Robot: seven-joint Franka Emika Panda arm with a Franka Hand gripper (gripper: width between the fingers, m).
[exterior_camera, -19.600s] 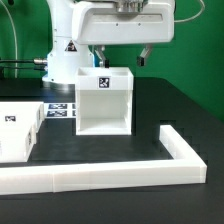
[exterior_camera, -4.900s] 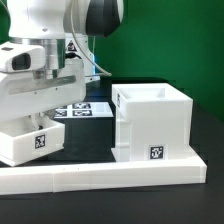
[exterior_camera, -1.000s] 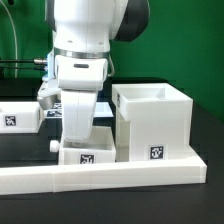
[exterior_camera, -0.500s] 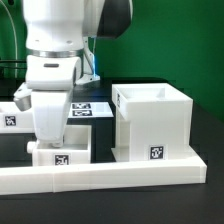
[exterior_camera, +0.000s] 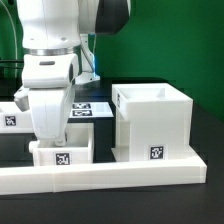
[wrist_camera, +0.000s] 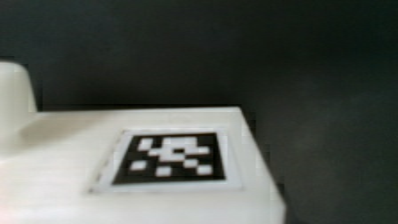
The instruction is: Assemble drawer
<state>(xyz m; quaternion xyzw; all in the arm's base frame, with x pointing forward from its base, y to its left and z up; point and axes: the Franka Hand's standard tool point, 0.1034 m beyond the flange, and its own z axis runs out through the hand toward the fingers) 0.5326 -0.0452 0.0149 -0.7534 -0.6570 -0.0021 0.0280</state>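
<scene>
at the exterior view's left, well apart from the gripper [exterior_camera: 52,138], lies a small white plastic box tray [exterior_camera: 10,117]. directly under the gripper sits a second white tagged tray [exterior_camera: 62,156], just beside the long low white rail [exterior_camera: 120,178]; i cannot tell whether the jaws are clamping it. to the gripper's other side stands the large white cube-shaped plastic shell [exterior_camera: 155,122], with no tray showing in it, so fitting both trays looks left to do.

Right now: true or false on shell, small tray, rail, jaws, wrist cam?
1. The large shell stands at the exterior view's right. True.
2. The small tray under the arm sits inside the shell. False: it is outside, at the shell's left in that view.
3. The long rail runs in front of both. True.
4. The jaws are plainly open. False: neither view shows them clearly.
5. The wrist view shows a square tag on a white part. True.
</scene>
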